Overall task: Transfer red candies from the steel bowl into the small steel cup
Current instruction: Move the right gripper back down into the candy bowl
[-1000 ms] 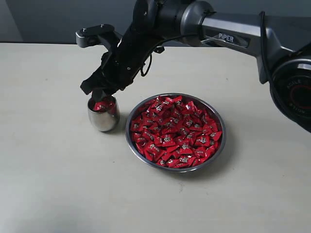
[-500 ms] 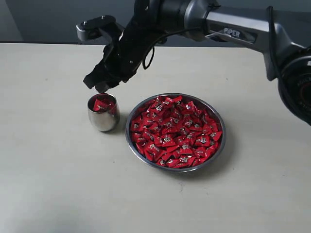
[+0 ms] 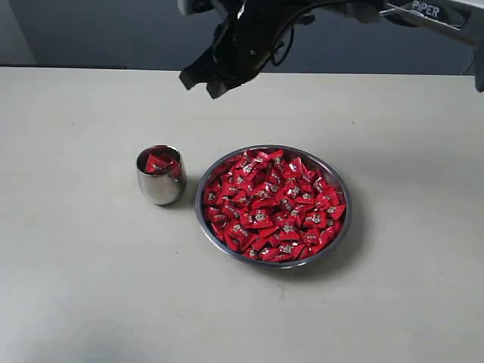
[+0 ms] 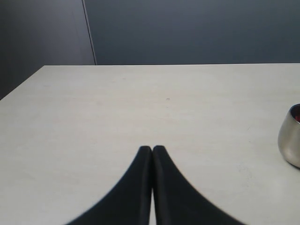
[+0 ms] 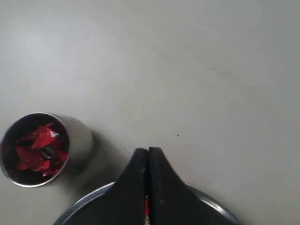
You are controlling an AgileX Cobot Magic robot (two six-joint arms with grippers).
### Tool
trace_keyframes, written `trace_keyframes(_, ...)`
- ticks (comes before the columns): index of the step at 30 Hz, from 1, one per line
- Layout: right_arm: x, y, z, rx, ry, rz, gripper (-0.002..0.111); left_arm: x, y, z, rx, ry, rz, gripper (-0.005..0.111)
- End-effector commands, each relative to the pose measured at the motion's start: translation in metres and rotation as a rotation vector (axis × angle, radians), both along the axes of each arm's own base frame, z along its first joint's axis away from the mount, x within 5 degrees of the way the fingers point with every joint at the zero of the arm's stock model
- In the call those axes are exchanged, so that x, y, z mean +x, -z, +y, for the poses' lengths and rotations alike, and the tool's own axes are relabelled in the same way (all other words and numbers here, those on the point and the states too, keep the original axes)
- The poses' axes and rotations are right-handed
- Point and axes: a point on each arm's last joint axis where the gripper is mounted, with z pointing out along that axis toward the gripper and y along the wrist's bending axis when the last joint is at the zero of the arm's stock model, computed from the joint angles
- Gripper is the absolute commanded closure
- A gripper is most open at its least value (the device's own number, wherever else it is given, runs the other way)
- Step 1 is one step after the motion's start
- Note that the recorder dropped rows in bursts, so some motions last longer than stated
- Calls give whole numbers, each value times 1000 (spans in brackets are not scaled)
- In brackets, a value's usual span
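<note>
Table: pale, carrying only the bowl and cup; neither has shifted in the last second.
Right arm: a second ago it reached down to the cup's mouth; it has since lifted and swung back, and now hangs high over the table behind the bowl.
Bowl: right of the cup, just beside it, heaped with candies (no visible dent in the pile).
Cup: upright, with a few red candies inside.
Right gripper: fingers pressed together, well clear of cup and bowl.
Left gripper: fingers pressed together, high over bare table, empty, the cup off to one side.
Meaning: one drop looks finished; the task is far from done, and the next move is probably another pick from the bowl.
Hidden: the right arm is cut off by the exterior view's top edge. A thin red sliver shows between the right fingers in the wrist view (a pinched candy or the bowl's pile behind, it cannot be told). The cup's depth of fill is unclear.
</note>
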Motion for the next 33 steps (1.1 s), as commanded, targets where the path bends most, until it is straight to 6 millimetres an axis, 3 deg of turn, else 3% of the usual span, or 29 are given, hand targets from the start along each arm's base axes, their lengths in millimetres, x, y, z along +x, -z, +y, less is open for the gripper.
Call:
trace_keyframes(1,10,7,-23,-8,107,58,108,0,1,0,-1,-1,-3,106)
trace_keyframes(7,3,54,-57,-61,201,125,108,0,1,0,-1,-1,-3,106)
trace_keyframes(13,-18,61,-74,-82,214,137,108,0,1,0,-1,-1,-3,106)
trace_keyframes(23,-34,64,-77,-164,147,262,108,0,1,0,-1,-1,-3,106)
trace_keyframes(33,-61,67,-51,-227,-21,251,108,0,1,0,-1,-1,-3,106)
